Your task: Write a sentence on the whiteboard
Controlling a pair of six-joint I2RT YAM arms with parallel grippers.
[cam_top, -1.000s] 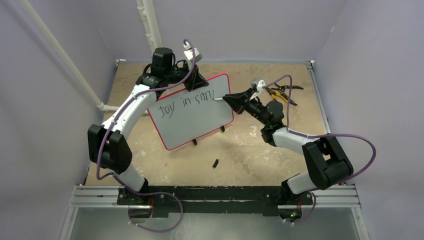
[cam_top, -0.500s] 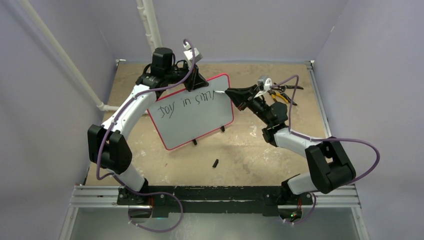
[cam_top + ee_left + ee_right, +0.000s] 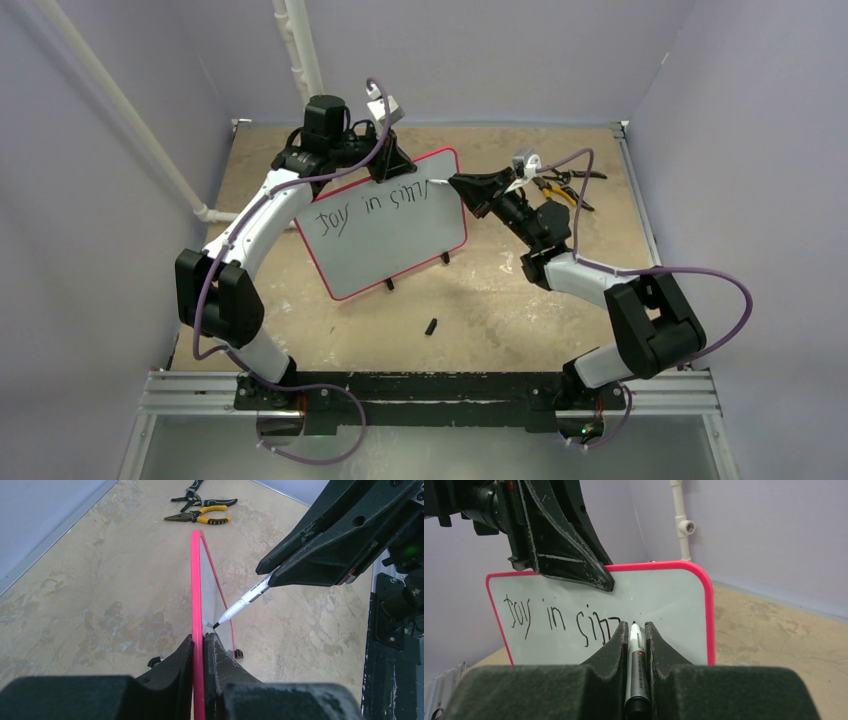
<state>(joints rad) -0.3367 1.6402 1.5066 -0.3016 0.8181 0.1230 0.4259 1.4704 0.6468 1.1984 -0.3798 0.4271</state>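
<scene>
Appearing stiff yet light, whiteboard [image 3: 385, 225] is pinched at top rim by left pincer [image 3: 199, 642]; marker [image 3: 635, 647] is pinched by right pincer [image 3: 462, 187].

Lilac walls [image 3: 480, 50], mottled tan tabletop [image 3: 500, 300]

The right fingers [image 3: 610, 647] and marker [image 3: 635, 650] hide the last letters of the sentence [image 3: 555, 618] on the whiteboard [image 3: 669, 605].

The whiteboard [image 3: 385, 240] stands mid-table [image 3: 500, 300], the left gripper [image 3: 395, 165] clamped on its top edge, the right gripper [image 3: 462, 190] at its right holding a marker [image 3: 440, 186] by the sentence [image 3: 370, 205] — pliers [image 3: 560, 187] behind-right, a small cap [image 3: 431, 326] in front.
</scene>
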